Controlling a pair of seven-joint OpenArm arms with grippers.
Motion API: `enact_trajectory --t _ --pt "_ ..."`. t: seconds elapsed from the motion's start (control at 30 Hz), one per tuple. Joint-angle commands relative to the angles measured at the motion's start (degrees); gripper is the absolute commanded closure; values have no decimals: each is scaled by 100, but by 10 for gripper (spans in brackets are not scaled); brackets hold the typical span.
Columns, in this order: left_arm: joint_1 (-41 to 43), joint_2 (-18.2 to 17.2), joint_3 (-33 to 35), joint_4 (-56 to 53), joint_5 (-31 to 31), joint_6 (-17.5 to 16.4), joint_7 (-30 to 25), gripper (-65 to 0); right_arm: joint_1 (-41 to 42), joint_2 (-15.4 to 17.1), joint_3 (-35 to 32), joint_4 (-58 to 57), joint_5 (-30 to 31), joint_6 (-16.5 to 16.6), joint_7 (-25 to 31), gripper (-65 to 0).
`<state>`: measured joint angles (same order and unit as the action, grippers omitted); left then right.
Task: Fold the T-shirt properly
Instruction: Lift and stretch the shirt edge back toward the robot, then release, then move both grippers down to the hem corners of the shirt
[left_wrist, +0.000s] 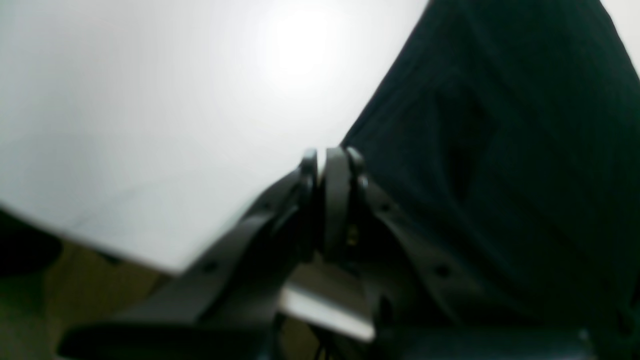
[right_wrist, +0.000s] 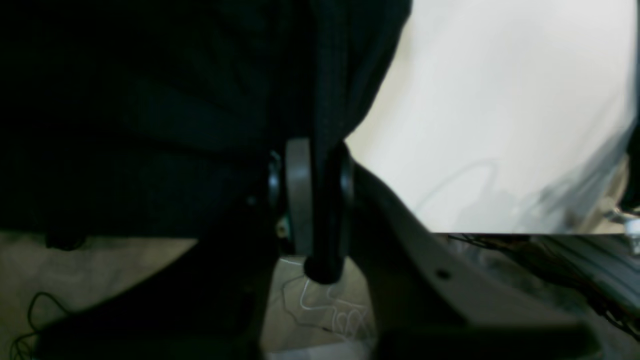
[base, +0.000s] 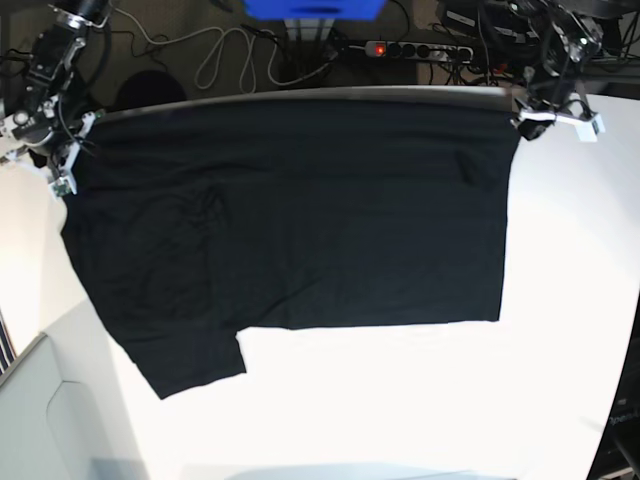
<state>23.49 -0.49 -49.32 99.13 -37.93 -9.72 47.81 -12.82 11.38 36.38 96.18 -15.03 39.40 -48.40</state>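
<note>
The T-shirt (base: 300, 220) lies with only its near part on the white table (base: 570, 300), plain black side up, one sleeve toward the near left. Its far edge is held up off the table, straight between both grippers. My right gripper (base: 62, 150) is at the far left corner. In the right wrist view its fingers (right_wrist: 300, 190) are shut on a fold of black T-shirt (right_wrist: 150, 100) cloth. My left gripper (base: 530, 118) is at the far right corner. The left wrist view shows the left gripper (left_wrist: 330, 155) shut, with the T-shirt (left_wrist: 500, 150) edge running into its fingertips.
Behind the table's back edge lie a power strip (base: 420, 48), looped cables (base: 230, 50) and a blue object (base: 315, 8). A grey panel (base: 40, 420) sits at the near left corner. Bare white tabletop (left_wrist: 150, 100) stretches to the right of and in front of the shirt.
</note>
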Motion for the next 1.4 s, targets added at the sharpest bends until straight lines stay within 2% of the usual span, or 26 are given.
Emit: enact_trajectory --t 0.0,0.17,0.37,0.6,0.87,0.9,1.0,1.07,1.17,1.23,1.37 --pt "65 -17 -66 104 -35 -9 -135 0 3 89 59 92 -84 60 18 -2" --pt "223 10 -66 104 -35 -9 -135 0 -6 80 76 92 -84 60 18 -7" --pt "372 106 -119 78 -35 -9 -135 0 -32 80 94 92 -84 60 18 -127" --pt "434 185 -242 96 -35 -9 -91 0 -85 80 94 127 -75 60 18 -169" --pt "443 185 -242 140 -35 -9 -82 0 -94 71 234 136 -67 60 18 -297" --pt "443 194 -242 140 -35 9 -82 -22 -94 62 314 136 -58 60 18 -307" --pt "443 194 -242 140 -35 0 -82 -189 -76 18 437 136 -49 60 18 -317" --pt "443 203 -242 157 -44 -9 -82 -327 -41 27 507 136 -49 60 18 -318" --pt "443 203 -233 263 -141 -9 -82 -460 -32 1 648 294 -49 60 18 -320" --pt "487 177 -242 421 -361 -9 -82 -482 -41 -8 648 514 -49 60 18 -321" --pt "645 150 -250 825 -747 -9 -117 -481 -41 -96 630 874 -49 60 18 -321"
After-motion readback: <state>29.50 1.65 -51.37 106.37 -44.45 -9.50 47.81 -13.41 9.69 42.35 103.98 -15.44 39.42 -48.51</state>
